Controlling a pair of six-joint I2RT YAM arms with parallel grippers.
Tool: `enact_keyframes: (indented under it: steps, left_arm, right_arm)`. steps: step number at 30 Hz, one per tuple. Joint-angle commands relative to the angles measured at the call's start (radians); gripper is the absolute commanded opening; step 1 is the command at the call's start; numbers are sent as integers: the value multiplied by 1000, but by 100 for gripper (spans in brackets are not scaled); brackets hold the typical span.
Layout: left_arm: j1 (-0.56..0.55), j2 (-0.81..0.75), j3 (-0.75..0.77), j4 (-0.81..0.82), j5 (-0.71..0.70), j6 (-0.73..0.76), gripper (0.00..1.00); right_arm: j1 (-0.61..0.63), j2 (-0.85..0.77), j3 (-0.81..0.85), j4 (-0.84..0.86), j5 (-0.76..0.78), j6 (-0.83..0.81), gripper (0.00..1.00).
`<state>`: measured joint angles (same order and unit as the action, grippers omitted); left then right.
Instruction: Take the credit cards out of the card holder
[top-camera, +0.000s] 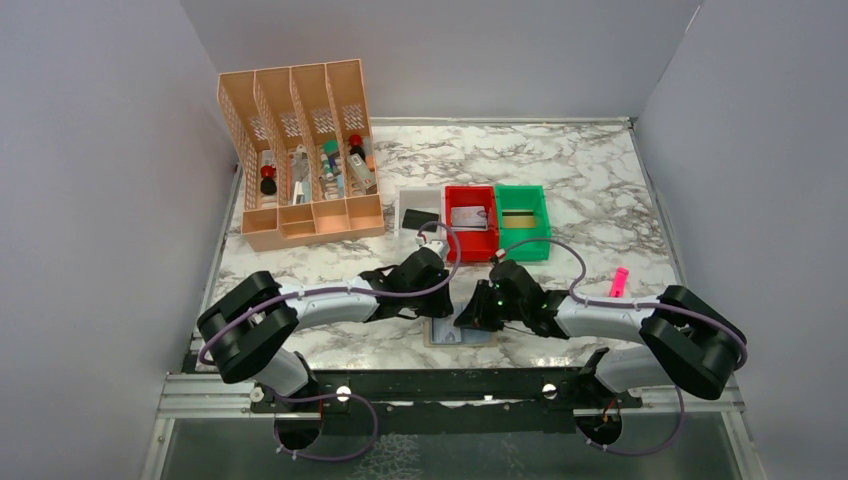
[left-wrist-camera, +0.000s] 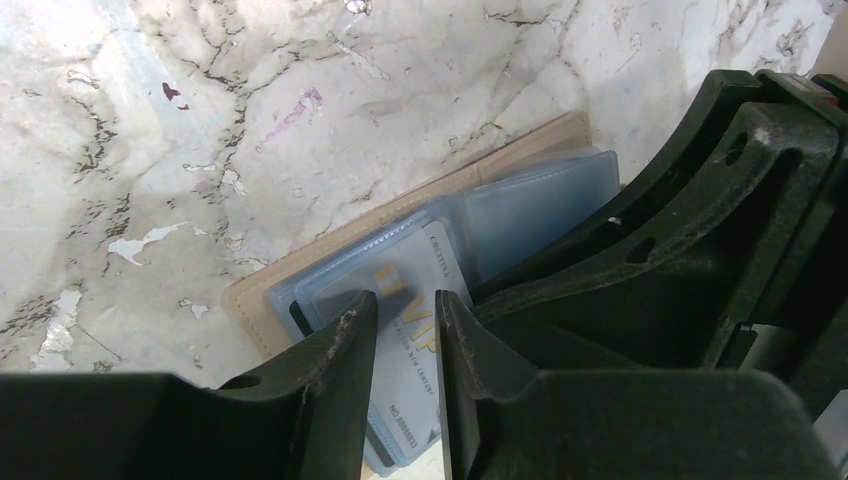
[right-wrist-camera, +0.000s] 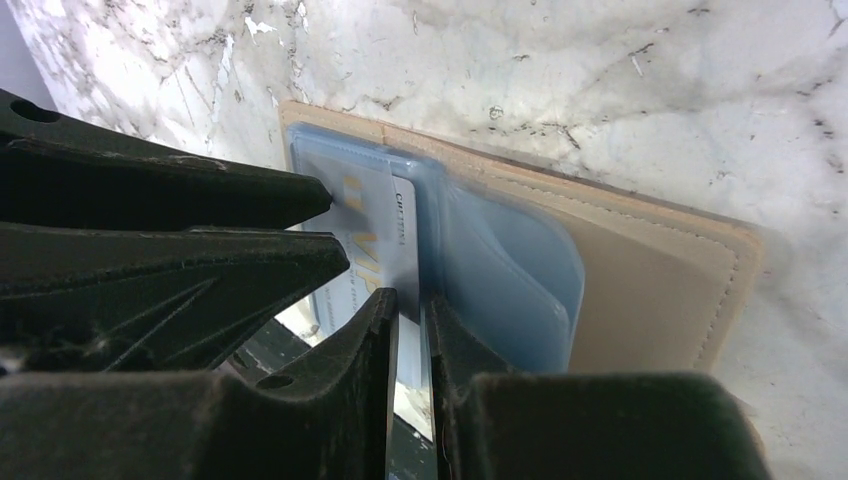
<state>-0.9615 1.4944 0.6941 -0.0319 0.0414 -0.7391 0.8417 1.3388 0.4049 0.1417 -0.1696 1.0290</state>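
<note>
I judge three credit cards (top-camera: 468, 216) already out, in the white bin (top-camera: 420, 192), red bin (top-camera: 470, 246) and green bin (top-camera: 522, 246), while a silver-grey card (right-wrist-camera: 375, 240) sits in the card holder (right-wrist-camera: 650, 270) on the bench (top-camera: 580, 170), the left end effector (left-wrist-camera: 405, 305) and right end effector (right-wrist-camera: 410, 300) narrowed around it, whether clamped I cannot tell.

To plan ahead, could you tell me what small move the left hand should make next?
Probably close the left hand on the pale, gold-lettered plastic card and ease it out: its fingers straddle that card, sleeved in the tan-bordered blue-grey card holder.
</note>
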Motion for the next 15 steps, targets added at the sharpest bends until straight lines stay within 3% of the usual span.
enact_keyframes:
  steps: [1, 9, 15]
  left_arm:
    - [-5, 35, -25, -60, 6, 7, 31]
    - [-11, 25, -72, -45, -20, -22, 30]
    - [-11, -15, -82, -50, -66, -26, 30]
  right_arm:
    - [-15, -8, -44, 73, -55, 43, 21]
    - [-33, -6, -74, 191, -133, 56, 5]
    - [-39, -33, -61, 92, -67, 38, 1]
